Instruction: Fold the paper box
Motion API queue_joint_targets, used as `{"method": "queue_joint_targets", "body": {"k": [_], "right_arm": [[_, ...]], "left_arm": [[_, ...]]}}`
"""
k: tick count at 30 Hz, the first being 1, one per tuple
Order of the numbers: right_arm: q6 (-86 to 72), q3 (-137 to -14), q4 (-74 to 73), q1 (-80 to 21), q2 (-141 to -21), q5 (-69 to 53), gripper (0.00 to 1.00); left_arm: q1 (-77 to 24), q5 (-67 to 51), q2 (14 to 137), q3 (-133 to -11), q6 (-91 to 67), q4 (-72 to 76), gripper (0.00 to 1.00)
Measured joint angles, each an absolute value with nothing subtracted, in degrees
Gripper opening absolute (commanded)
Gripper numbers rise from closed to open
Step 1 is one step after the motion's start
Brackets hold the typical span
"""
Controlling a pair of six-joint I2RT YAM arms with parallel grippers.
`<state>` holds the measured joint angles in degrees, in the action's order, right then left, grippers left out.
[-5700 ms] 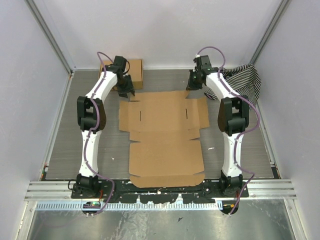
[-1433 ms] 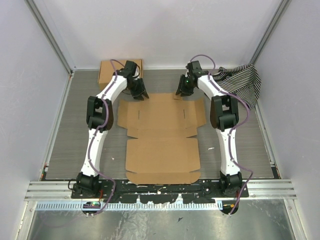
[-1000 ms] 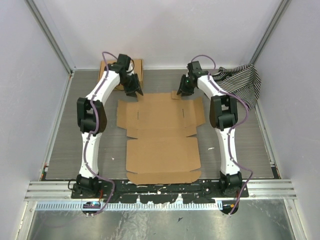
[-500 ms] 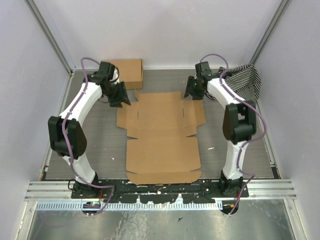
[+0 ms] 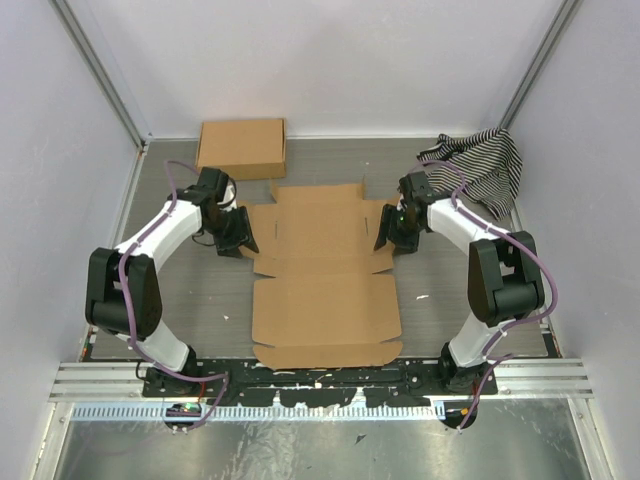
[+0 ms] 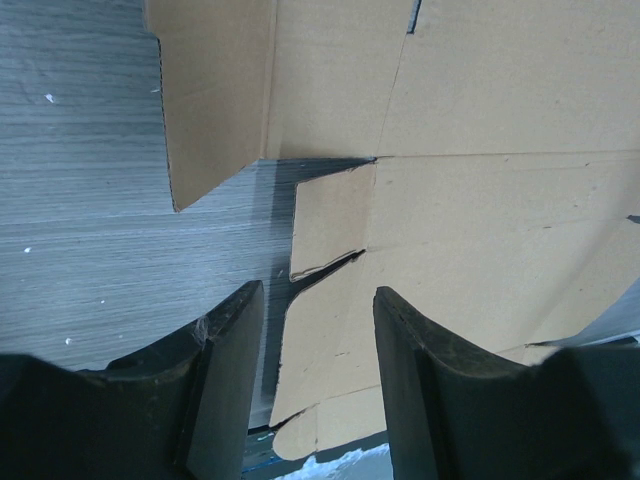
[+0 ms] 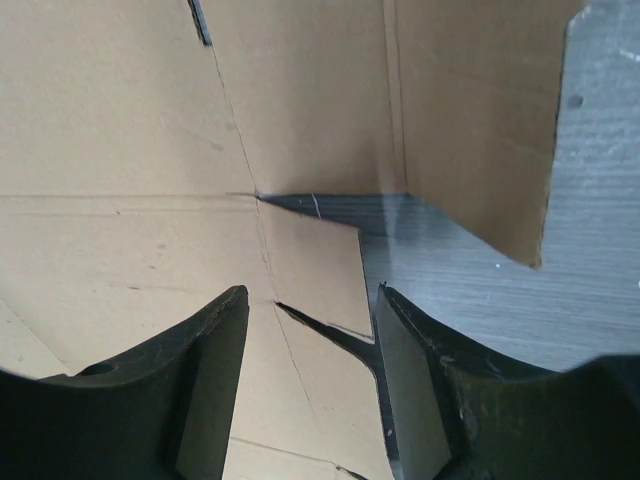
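The paper box (image 5: 325, 275) lies unfolded as a brown die-cut sheet in the middle of the table. Its two side flaps at the far panel tilt up a little and cast shadows. My left gripper (image 5: 240, 236) hovers at the sheet's left edge, open, above a small tab (image 6: 330, 220) and the left flap (image 6: 215, 95). On the opposite edge my right gripper (image 5: 388, 232) is open over the matching tab (image 7: 315, 270), beside the right flap (image 7: 470, 120). In the wrist views, the left gripper (image 6: 315, 295) and the right gripper (image 7: 310, 292) hold nothing.
A closed brown cardboard box (image 5: 242, 148) sits at the back left against the wall. A black-and-white striped cloth (image 5: 482, 165) is bunched in the back right corner. White walls enclose the grey table (image 5: 150, 260) on three sides.
Both arms have drawn back from the sheet's far edge to its left and right sides, and both pairs of jaws have widened. The sheet itself has barely shifted.
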<state>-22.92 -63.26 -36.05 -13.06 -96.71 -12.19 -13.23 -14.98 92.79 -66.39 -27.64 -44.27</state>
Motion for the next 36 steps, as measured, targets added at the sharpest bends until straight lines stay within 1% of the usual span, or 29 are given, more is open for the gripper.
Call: {"method": "queue_joint_targets", "body": {"k": [6, 15, 22, 30, 36], "right_arm": [[-22.87, -61.28, -35.86, -13.26, -94.32, -12.36, 0.60], [-22.90, -60.93, -35.40, -14.17, -94.52, -12.21, 0.59], [-22.85, -60.95, -35.48, -14.85, -95.44, -12.10, 0.57], [-22.72, -62.54, -37.17, -15.94, -95.53, -10.59, 0.56], [-22.74, -65.21, -38.00, -16.75, -95.50, -11.18, 0.55]], "left_arm": [[-13.41, -15.79, 92.95, -63.53, -27.77, -41.56, 0.55], [-13.91, -15.97, 95.37, -63.22, -27.97, -40.56, 0.55], [-15.35, -16.05, 97.25, -63.26, -28.73, -40.34, 0.53], [-19.86, -15.53, 100.64, -67.48, -29.34, -41.25, 0.52], [-21.78, -16.19, 100.97, -70.15, -30.17, -40.97, 0.51]]}}
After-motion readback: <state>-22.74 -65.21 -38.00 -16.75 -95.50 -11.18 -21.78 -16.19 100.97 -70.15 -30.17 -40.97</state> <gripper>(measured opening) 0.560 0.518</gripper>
